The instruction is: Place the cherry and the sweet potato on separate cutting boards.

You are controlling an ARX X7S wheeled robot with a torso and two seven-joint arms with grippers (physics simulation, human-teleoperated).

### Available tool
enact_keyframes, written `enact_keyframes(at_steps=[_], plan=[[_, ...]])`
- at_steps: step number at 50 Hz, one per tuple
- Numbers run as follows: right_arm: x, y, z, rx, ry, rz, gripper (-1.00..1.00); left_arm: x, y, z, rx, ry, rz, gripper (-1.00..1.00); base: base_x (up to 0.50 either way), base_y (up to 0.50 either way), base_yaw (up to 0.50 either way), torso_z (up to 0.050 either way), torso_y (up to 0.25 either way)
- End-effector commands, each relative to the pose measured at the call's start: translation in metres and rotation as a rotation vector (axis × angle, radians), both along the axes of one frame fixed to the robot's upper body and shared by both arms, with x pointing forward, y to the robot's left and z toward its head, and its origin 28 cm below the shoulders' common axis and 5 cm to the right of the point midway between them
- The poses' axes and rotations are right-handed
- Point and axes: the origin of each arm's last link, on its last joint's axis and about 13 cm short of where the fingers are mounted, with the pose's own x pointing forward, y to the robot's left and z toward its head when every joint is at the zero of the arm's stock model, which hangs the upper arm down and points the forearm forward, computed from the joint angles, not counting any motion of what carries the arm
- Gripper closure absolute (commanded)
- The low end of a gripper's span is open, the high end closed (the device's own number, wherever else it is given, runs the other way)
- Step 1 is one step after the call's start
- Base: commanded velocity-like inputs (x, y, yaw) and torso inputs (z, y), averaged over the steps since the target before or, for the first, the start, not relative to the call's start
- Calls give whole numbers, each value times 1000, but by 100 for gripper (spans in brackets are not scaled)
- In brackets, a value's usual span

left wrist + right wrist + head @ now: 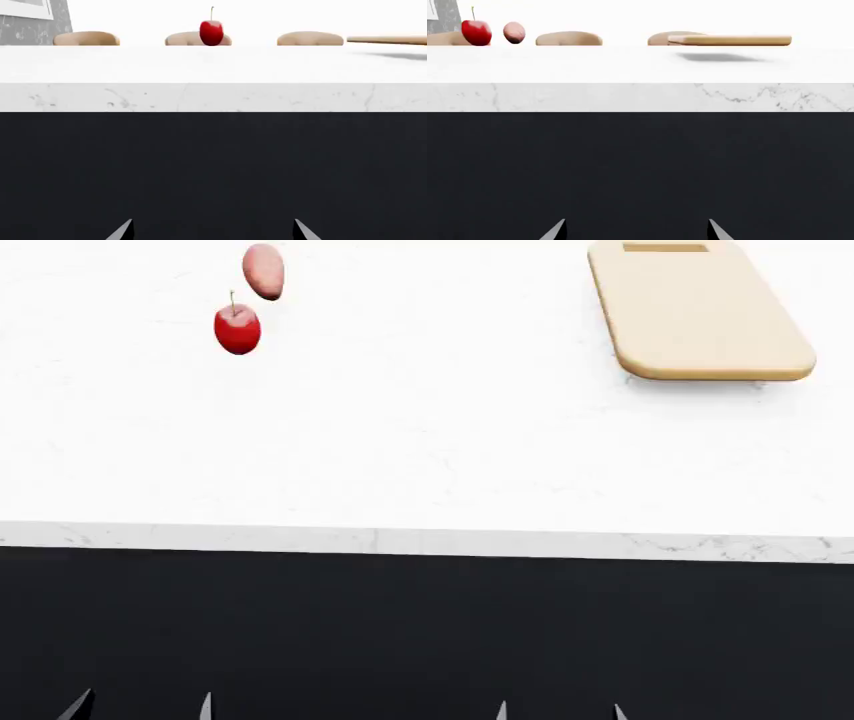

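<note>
Left gripper (140,708): fingertips spread apart with nothing between them, parked low in front of the dark counter face, lined up with the fruit side of the counter.
Right gripper (561,710): tips likewise apart and empty, just as low, sitting under the board side.
Cherry (238,328): standing upright on the white countertop at far left, stem up, dead centre in the left wrist view, so the left arm looks like the natural one to take it.
Sweet potato (263,271): lying just behind the cherry and very near it; from the right wrist view the two read as side by side, apart by a sliver.
Cutting board (701,315): far right of the counter, handle slot at the far end, bare on top and well apart from both fruits. Only one board shows in the head view.
Countertop (427,440): pale marble, open between fruit and board, nothing blocking a carry across.
In the way: the counter's front edge stands above both grippers, so they must rise before reaching in; the fruits' closeness could mean a nudge when grabbing one.
Beyond: rounded tan shapes (87,38) line the far edge, what they are I cannot tell.
</note>
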Motion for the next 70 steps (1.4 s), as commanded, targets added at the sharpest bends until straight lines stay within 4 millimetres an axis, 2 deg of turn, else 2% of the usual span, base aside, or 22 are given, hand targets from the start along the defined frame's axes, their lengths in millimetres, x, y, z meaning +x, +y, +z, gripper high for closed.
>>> enact_keyframes(at_steps=[1, 8, 20, 34, 55, 60, 70], plan=[[1, 1, 0, -6, 0, -2, -100, 1, 2, 1, 62, -25, 28, -100, 0, 0, 0, 0, 0], [2, 1, 0, 0, -1, 7, -100, -3, 0, 0, 72, -9, -11, -100, 0, 0, 0, 0, 0], [1, 1, 1, 14, -7, 0, -100, -3, 1, -3, 162, 30, 19, -100, 0, 0, 0, 0, 0], [1, 1, 1, 7, -4, 16, -100, -2, 3, 0, 128, 5, 31, -100, 0, 18, 0, 0, 0], [1, 0, 0, -7, -1, 3, -100, -1, 2, -1, 142, -2, 33, -100, 0, 480, 0, 0, 0], [1, 0, 1, -4, -7, -3, -100, -2, 2, 0, 165, -29, 19, -100, 0, 22, 0, 0, 0], [0, 1, 1, -1, -7, -4, -100, -3, 3, 2, 170, -44, 17, -100, 0, 0, 0, 48, 0]])
